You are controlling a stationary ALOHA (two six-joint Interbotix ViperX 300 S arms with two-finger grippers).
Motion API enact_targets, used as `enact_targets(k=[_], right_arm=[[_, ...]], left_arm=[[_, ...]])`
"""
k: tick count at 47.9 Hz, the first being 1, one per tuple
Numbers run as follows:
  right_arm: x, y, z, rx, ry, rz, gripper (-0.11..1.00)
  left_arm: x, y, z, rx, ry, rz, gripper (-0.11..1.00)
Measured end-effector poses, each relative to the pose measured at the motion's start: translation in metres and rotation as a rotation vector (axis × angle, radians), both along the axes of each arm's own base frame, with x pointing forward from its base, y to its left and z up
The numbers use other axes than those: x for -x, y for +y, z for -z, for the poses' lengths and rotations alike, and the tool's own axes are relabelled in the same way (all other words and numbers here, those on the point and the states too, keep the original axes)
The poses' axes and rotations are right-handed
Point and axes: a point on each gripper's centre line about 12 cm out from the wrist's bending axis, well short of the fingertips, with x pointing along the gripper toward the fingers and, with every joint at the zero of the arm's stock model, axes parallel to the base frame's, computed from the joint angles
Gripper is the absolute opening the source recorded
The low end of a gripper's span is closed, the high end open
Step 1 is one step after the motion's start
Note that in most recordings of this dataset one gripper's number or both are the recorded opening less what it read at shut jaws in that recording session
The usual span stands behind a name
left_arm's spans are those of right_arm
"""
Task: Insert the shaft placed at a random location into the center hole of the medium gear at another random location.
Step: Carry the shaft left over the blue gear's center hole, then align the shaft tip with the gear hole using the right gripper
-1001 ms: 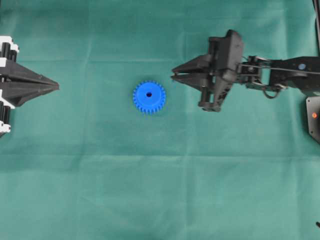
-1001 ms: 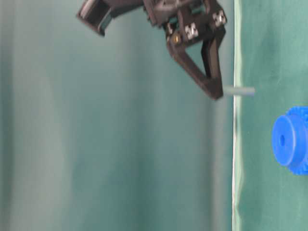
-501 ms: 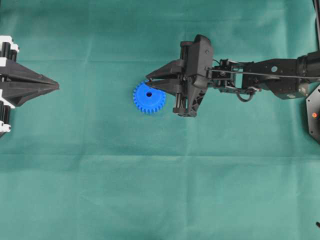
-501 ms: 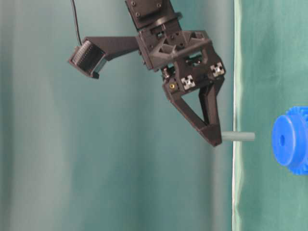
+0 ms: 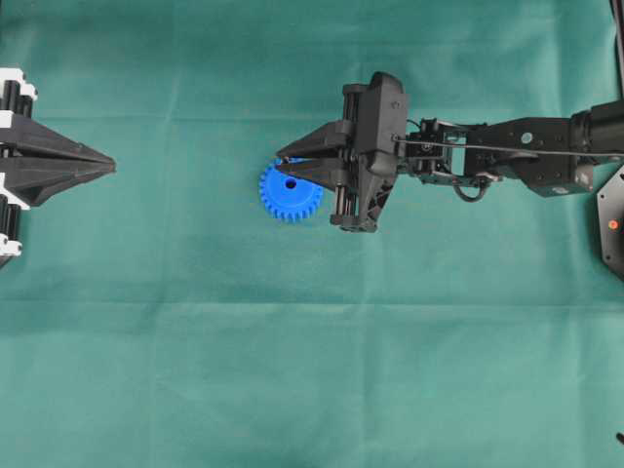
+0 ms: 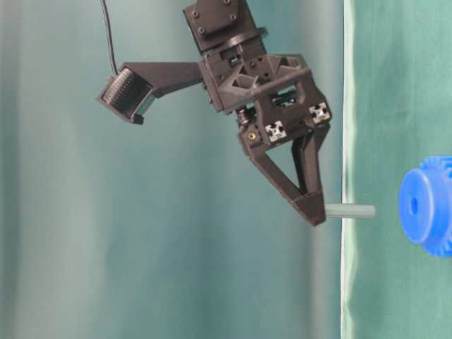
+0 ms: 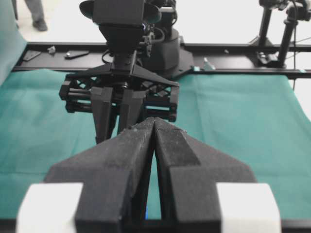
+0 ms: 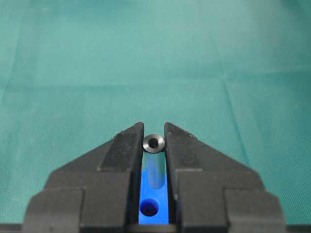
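Shaft above gear

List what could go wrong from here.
1. The right hand holds the shaft only by one end; it could tilt or slip on contact.
2. In the table-level view the shaft has not yet entered the gear; if it is off the hole, it would hit the hub and push the loose gear across the cloth.
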Motion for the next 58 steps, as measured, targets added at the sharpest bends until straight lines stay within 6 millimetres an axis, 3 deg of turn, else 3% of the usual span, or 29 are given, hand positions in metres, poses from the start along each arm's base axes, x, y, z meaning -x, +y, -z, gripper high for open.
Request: enact_targets(k=[20, 35, 51, 58], right_arm=[[-0.002, -0.001, 0.025, -0.015, 0.057, 0.010, 0.13], [-0.003, -0.001, 0.026, -0.018, 0.052, 0.015, 0.13], [0.000, -0.001, -0.004, -0.015, 0.002, 0.013, 0.13], [0.000, -0.001, -0.005, -0.015, 0.002, 0.013, 0.13]], left_arm=[[0.000, 0.000, 0.000, -0.002, -0.002, -0.002, 0.00], [0.000, 0.001, 0.000, -0.002, -0.002, -0.006, 0.00], [0.000, 0.002, 0.000, 0.000, 0.002, -0.008, 0.00], [0.000, 0.002, 0.000, -0.002, 0.002, -0.008, 0.00]])
